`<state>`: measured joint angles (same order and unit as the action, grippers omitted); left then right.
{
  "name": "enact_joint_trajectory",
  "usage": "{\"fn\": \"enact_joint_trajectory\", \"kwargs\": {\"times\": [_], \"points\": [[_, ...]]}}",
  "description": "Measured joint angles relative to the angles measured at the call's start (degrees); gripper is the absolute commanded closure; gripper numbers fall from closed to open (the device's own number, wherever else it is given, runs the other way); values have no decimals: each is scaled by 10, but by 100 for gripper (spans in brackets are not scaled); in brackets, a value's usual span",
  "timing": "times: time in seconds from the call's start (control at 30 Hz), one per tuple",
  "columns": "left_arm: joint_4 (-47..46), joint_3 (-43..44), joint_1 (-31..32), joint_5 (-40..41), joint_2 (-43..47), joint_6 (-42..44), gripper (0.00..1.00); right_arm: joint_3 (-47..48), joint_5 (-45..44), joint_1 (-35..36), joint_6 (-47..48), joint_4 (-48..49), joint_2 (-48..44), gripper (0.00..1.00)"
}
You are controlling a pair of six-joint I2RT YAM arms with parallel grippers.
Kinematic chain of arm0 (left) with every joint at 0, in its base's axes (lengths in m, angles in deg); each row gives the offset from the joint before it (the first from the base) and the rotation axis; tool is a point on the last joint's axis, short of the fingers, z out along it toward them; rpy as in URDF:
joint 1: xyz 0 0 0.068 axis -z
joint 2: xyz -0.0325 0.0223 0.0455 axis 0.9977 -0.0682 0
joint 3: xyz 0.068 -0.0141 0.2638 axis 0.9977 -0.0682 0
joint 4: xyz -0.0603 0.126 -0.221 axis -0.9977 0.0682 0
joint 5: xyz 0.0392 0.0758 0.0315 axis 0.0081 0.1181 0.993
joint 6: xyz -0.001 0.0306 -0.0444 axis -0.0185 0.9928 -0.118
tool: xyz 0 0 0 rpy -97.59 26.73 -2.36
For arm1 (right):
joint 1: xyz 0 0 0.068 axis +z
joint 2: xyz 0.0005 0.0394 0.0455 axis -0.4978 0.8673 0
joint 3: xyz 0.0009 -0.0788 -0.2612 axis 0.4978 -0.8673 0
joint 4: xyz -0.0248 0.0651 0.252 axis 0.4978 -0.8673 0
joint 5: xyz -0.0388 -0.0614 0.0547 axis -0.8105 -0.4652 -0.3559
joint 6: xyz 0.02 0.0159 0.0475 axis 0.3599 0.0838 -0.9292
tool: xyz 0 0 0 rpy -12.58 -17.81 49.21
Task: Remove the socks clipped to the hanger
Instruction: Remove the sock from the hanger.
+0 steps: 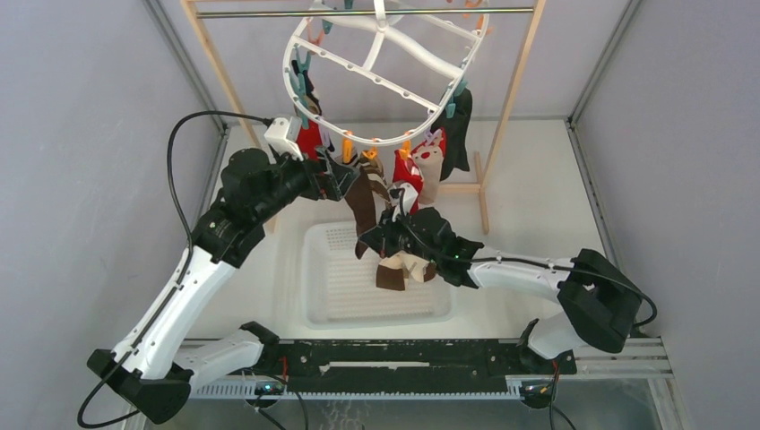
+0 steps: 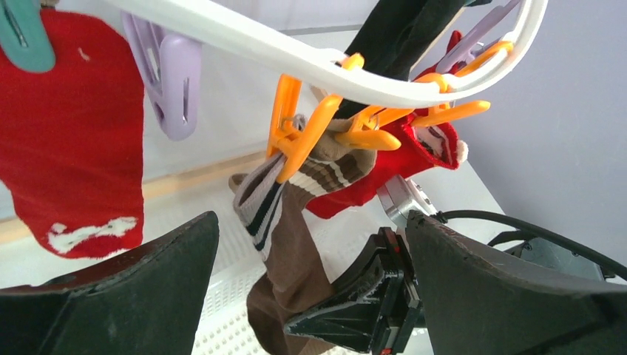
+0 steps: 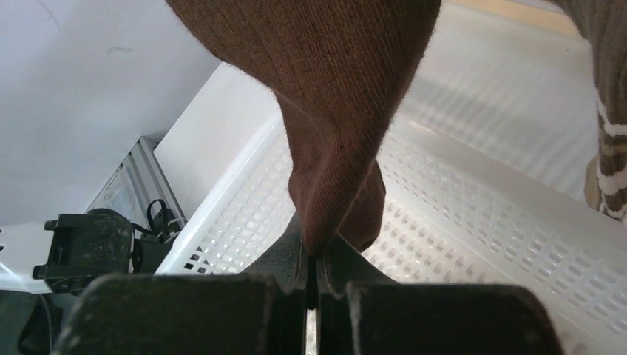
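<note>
Seen from above, one white oval hanger point(image 1: 376, 72) hangs tilted from a metal rod point(image 1: 269, 12) on a wooden rack point(image 1: 513, 98). Taking the oval as a clock face, I count seven socks point(image 1: 408, 175) clipped along its near rim:

- A dark one at 9 o'clock.
- A red one at 8.
- Two brown striped socks point(image 1: 363, 193) at 6.
- A red-and-white one and a beige one at 5.
- A black one at 4.

A tan and brown heap point(image 1: 394, 276) lies in the one white perforated basket point(image 1: 309, 269), directly below the hanger.

There are two arms. The left gripper point(image 1: 336, 175) is raised just beside the cuff of a brown striped sock point(image 2: 296, 251), its two fingers point(image 2: 148, 274) spread wide with nothing between them. An orange clip point(image 2: 296, 140) bites that cuff, a lilac clip point(image 2: 174, 81) dangles at its 9 o'clock, and a teal clip point(image 2: 26, 33) pins the red sock.

The right gripper point(image 1: 387, 235) sits lower, over the basket, its fingers pinched tight on the toe end of a brown striped sock point(image 3: 333, 111). From the right wrist, that gripper point(image 3: 314, 259) shows no gap.

The table point(image 1: 538, 206) is white, and plain pale grey walls point(image 1: 81, 134) close in on three sides.
</note>
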<state>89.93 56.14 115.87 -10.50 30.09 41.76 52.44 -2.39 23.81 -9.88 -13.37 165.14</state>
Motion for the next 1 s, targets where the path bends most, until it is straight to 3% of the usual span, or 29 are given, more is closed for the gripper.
{"fn": "enact_joint_trajectory", "kwargs": {"times": [0.6,0.73,0.87,1.0], "points": [[-57,10,-42,-119,-41,46,6,-30,39,-1,-3,-13,-51,100],[-71,10,-50,-134,-47,54,11,-32,45,-3,-5,-12,-52,100],[-90,10,-61,-149,-56,54,23,-40,50,-3,-5,-12,-53,100],[-115,10,-67,-164,-71,54,25,-48,54,-4,-7,-13,-56,100]]}}
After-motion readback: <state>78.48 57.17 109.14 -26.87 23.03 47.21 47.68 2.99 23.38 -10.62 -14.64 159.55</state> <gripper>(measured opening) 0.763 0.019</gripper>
